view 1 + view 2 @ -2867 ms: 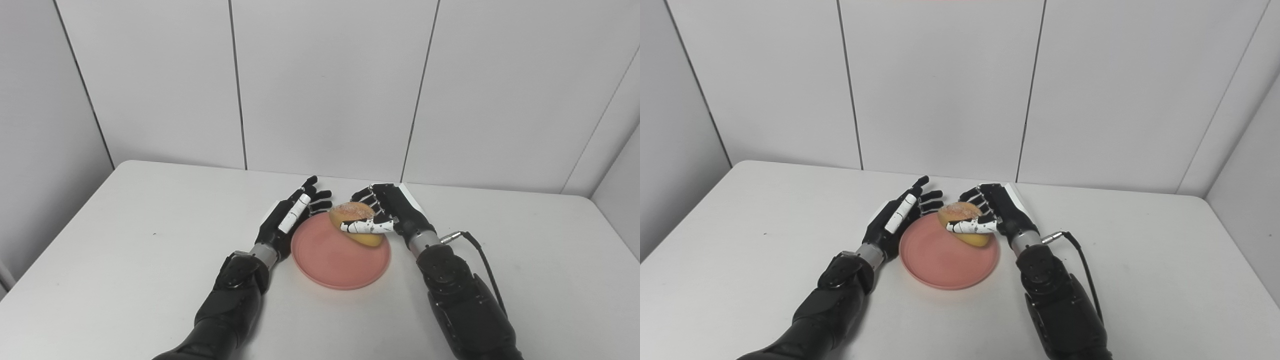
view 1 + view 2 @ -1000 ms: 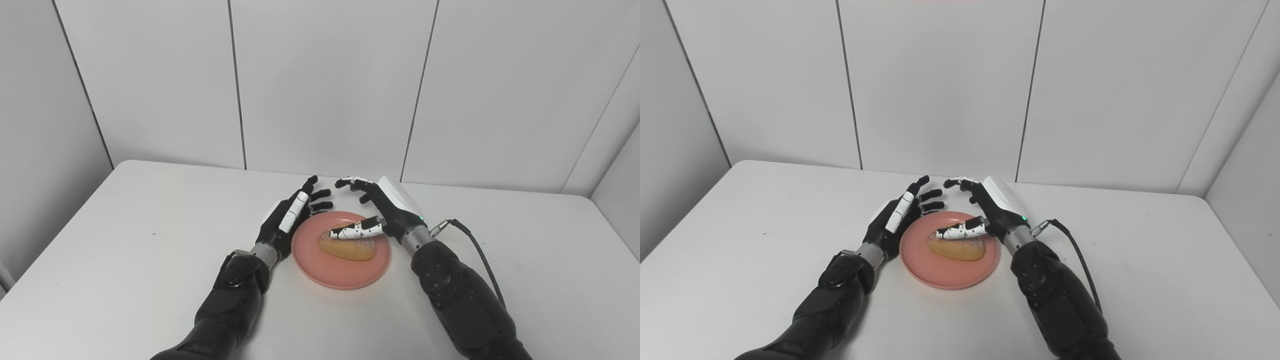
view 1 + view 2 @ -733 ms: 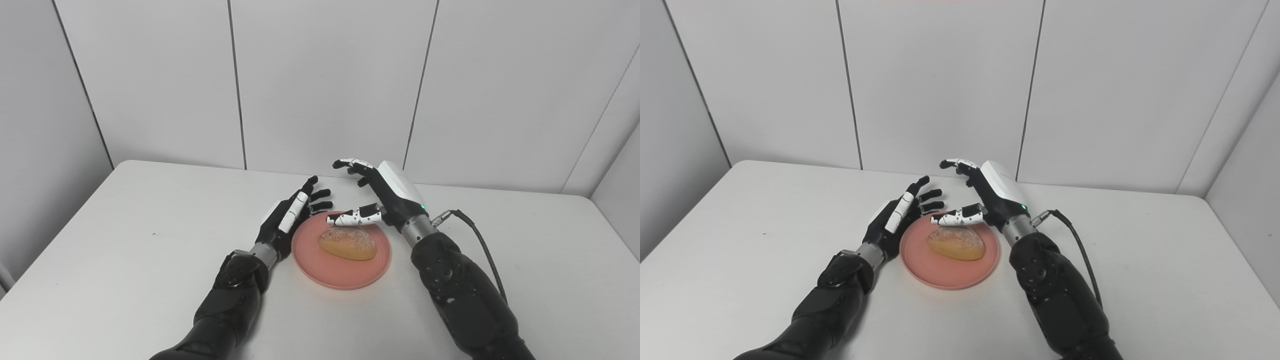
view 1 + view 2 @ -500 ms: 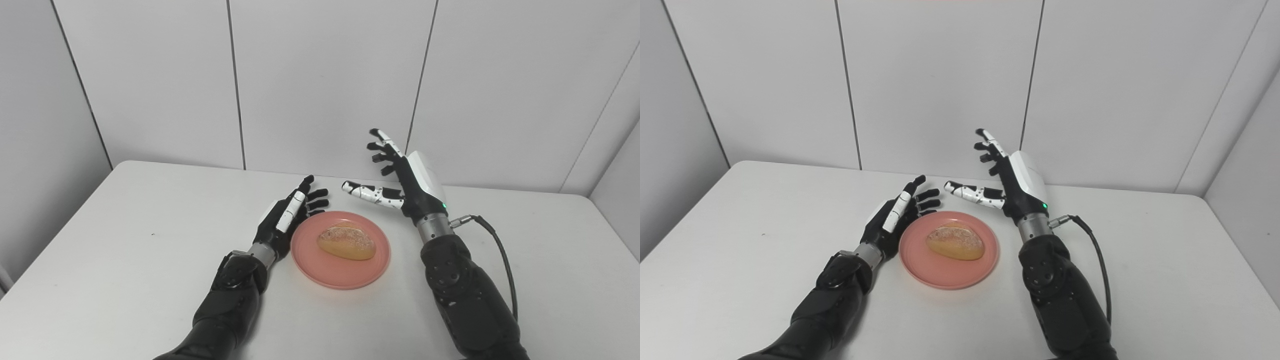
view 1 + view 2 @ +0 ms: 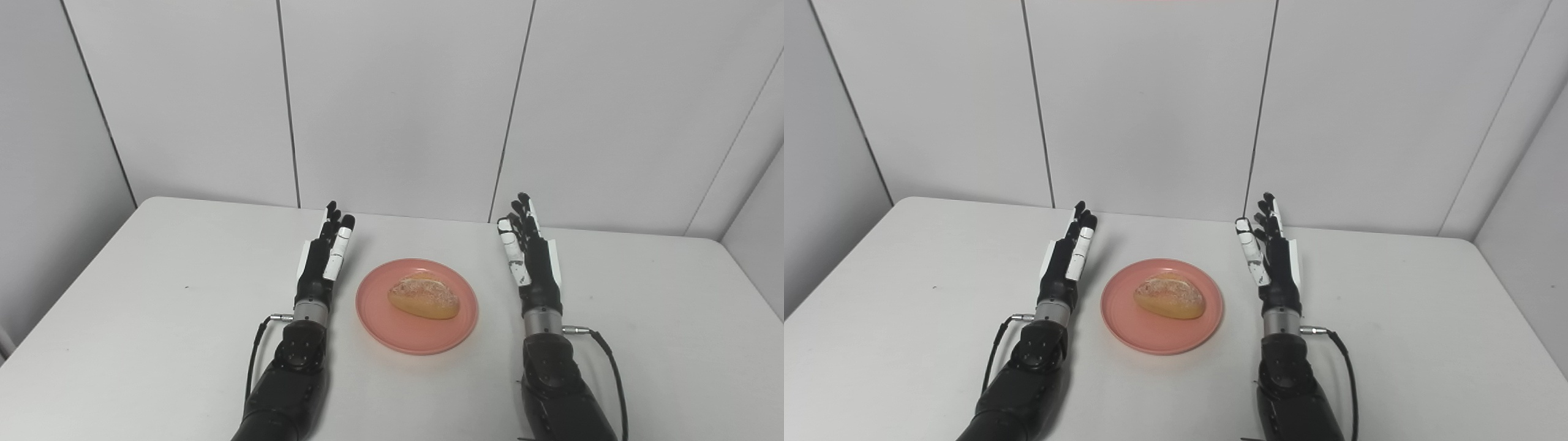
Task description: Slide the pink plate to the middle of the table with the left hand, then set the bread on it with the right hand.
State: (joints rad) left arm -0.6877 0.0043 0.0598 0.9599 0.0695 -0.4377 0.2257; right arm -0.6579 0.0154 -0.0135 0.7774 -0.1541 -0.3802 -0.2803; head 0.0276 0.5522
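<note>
A pink plate [image 5: 416, 334] lies near the middle of the white table [image 5: 153, 294]. A golden bread roll [image 5: 424, 297] rests on it, a little toward the far side. My left hand [image 5: 323, 259] stands to the left of the plate, apart from it, open with its fingers straight and pointing away from me. On the other side my right hand [image 5: 531, 260] stands the same way, open and empty, well clear of the plate's right rim. The right eye view shows the same plate [image 5: 1157, 337], bread [image 5: 1170, 296] and hands.
Grey wall panels [image 5: 398, 104] close off the table's far edge. A cable [image 5: 603, 355] runs from my right wrist along the arm, and another [image 5: 257, 343] from my left wrist.
The right hand let go of the bread onto the plate, rose, and swung back to the plate's right. The left hand drew away from the plate's rim and straightened.
</note>
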